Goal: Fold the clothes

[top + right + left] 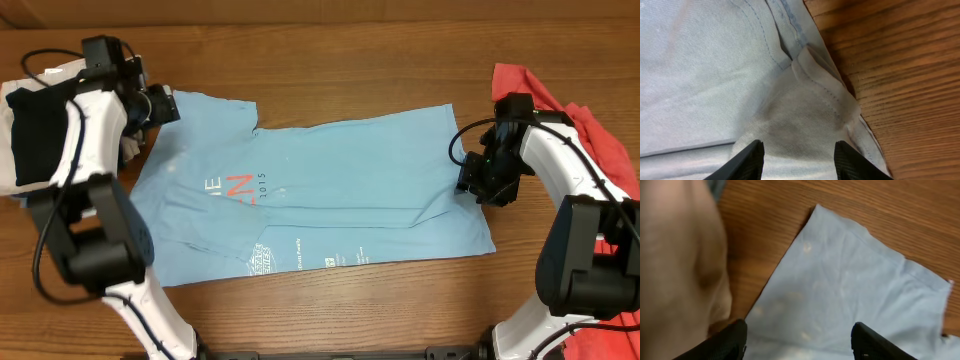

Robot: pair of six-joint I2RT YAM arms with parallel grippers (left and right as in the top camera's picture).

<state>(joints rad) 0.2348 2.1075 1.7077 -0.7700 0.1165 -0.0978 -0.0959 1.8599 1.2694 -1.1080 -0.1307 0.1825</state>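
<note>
The clothes on the table are a light blue T-shirt [320, 190] with "2015" lettering, spread flat across the middle of the wooden table, and loose red garments [575, 110] heaped at the far right. My left gripper [160, 105] hovers at the shirt's upper-left corner. In the left wrist view the left gripper [799, 340] is open, and smooth blue T-shirt fabric [840, 280] lies under the gap. My right gripper [475, 178] sits at the shirt's right edge. In the right wrist view it [800, 160] is open over a bunched hem fold [815, 95] of the T-shirt.
A stack of folded pieces, black on white [35, 130], lies at the far left beside the left arm; its beige cloth [675, 260] fills the left of the left wrist view. Bare wood [350, 300] runs along the front edge.
</note>
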